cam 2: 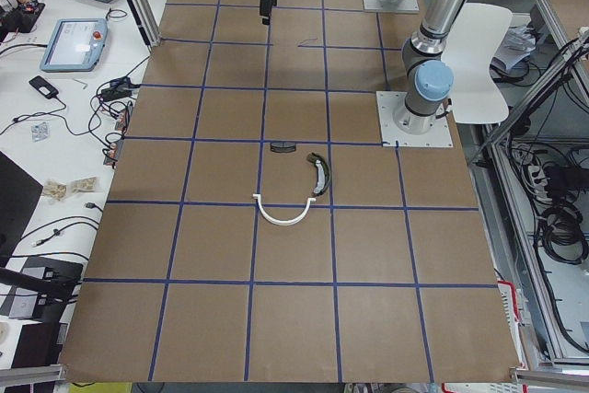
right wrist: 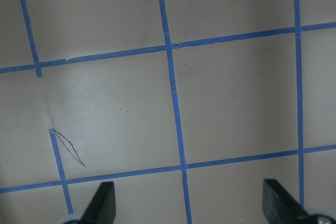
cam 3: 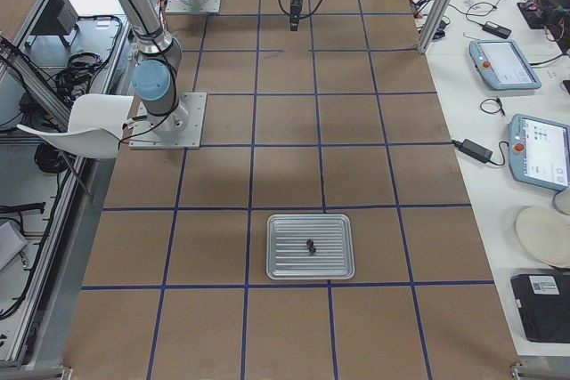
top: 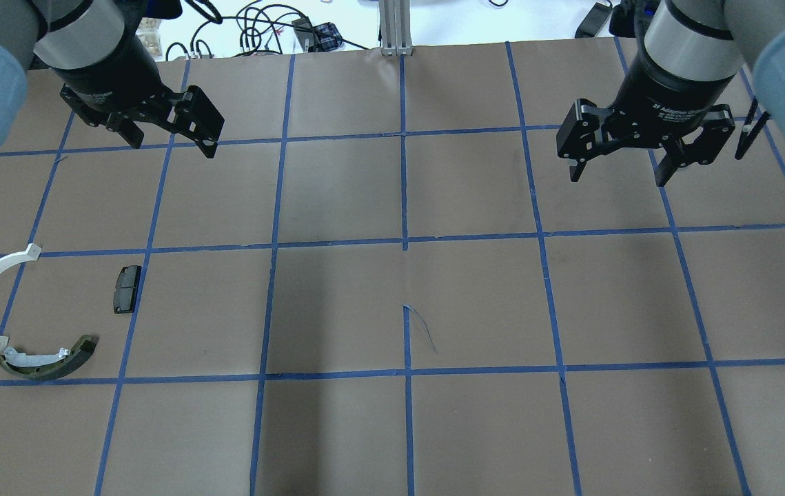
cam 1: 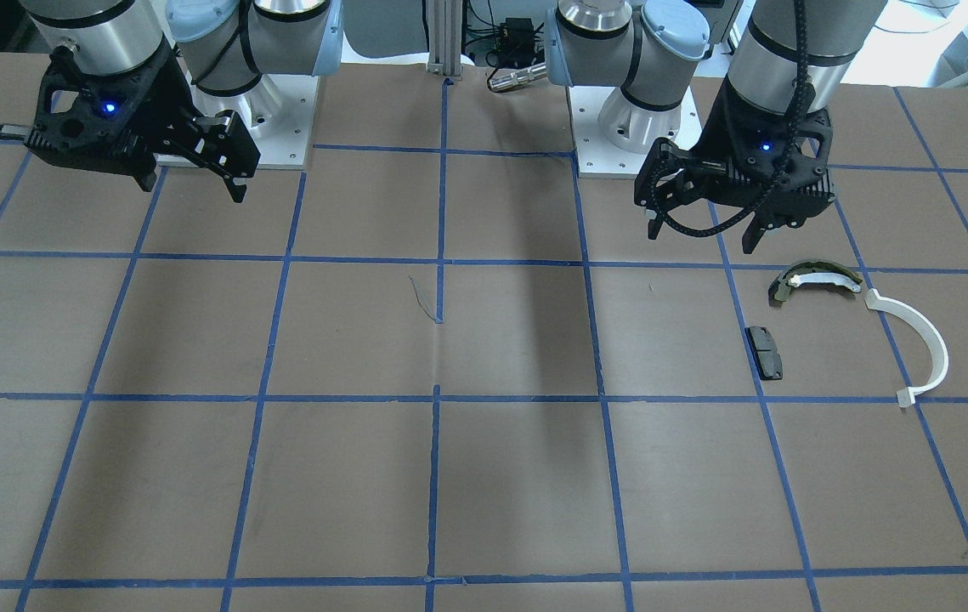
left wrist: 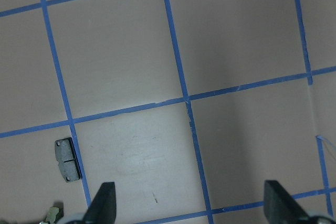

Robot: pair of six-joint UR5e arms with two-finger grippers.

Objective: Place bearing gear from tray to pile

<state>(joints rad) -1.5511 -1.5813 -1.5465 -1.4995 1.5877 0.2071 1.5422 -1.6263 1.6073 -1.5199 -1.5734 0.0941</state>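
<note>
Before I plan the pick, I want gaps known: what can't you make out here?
Bearing gear: tiny dark specks in exterior right; shape and count unclear.
Tray: overhead's right edge cuts it to a sliver; no wrist view shows it.
Olive shoe: left wrist view's bottom edge cuts it off.

Shiny ribbed metal tray (cam 3: 331, 260) on matt brown paper tabletop (cam 3: 285, 175).
</note>
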